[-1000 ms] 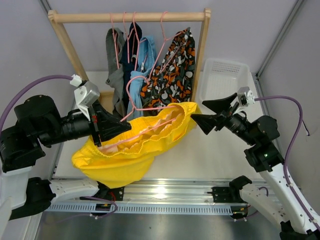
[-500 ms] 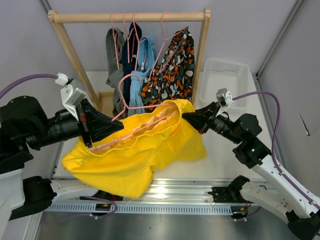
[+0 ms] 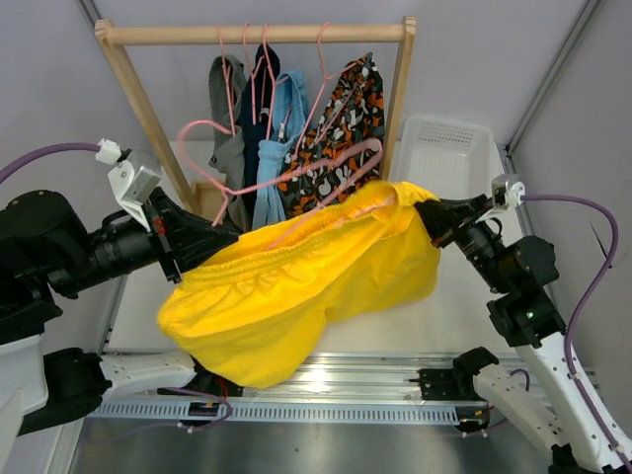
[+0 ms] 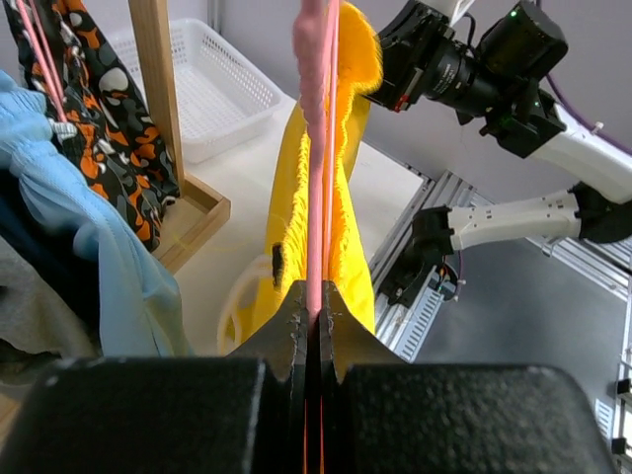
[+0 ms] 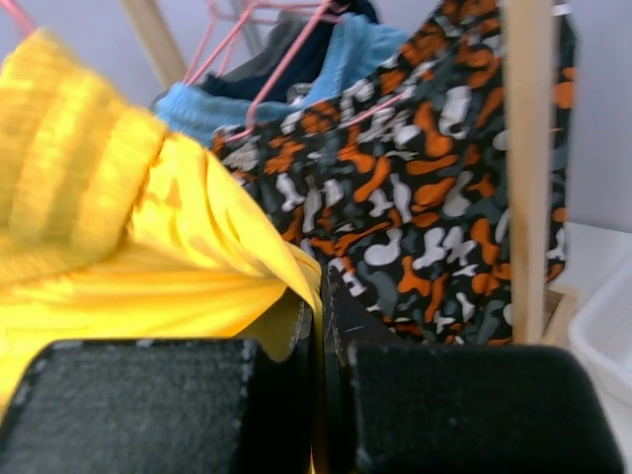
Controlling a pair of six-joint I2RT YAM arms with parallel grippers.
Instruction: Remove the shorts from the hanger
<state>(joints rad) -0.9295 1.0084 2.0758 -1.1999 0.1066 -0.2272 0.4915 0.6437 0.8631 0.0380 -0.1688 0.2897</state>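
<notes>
Setting: a white tabletop (image 3: 449, 321) is lying between plain grey walls, filling the middle of the overhead view.
Front edge: a ribbed silver metal rail (image 3: 326, 383) is running across the bottom of the frame, just under the sagging fabric.
Left claw: the left claw (image 3: 229, 237) is sitting left of centre, its fingers pressed together on the near shoulder of the pink plastic hanger (image 3: 363, 155). The left wrist view is showing the pink bar rising straight out from between the black fingertips (image 4: 286, 331).
Right claw: the right claw (image 3: 429, 210) is sitting right of centre, clenched on a yellow fold at the waistband. The right wrist view is showing cloth pinched between the closed fingers.
Shorts: the yellow fabric shorts (image 3: 296, 296) are hanging in the air across the centre of the frame, stretched between the two claws, with the bulk sagging toward the lower left above the tabletop.
Hanger: its hook is pointing to the upper left, and its far shoulder is sticking out above the waistband at centre right. How much of it is lying inside the cloth I cannot tell.
Rack: a pale wooden clothes rack (image 3: 257, 34) is standing at the top of the frame. It is carrying more pink hangers with a grey garment (image 3: 229, 158), a navy garment (image 3: 262, 99), a light blue garment (image 3: 284, 128) and an orange-and-black patterned garment (image 3: 341, 148).
Basket: a white perforated plastic basket (image 3: 444, 148) is sitting at upper right, just beside the rack's right post.
</notes>
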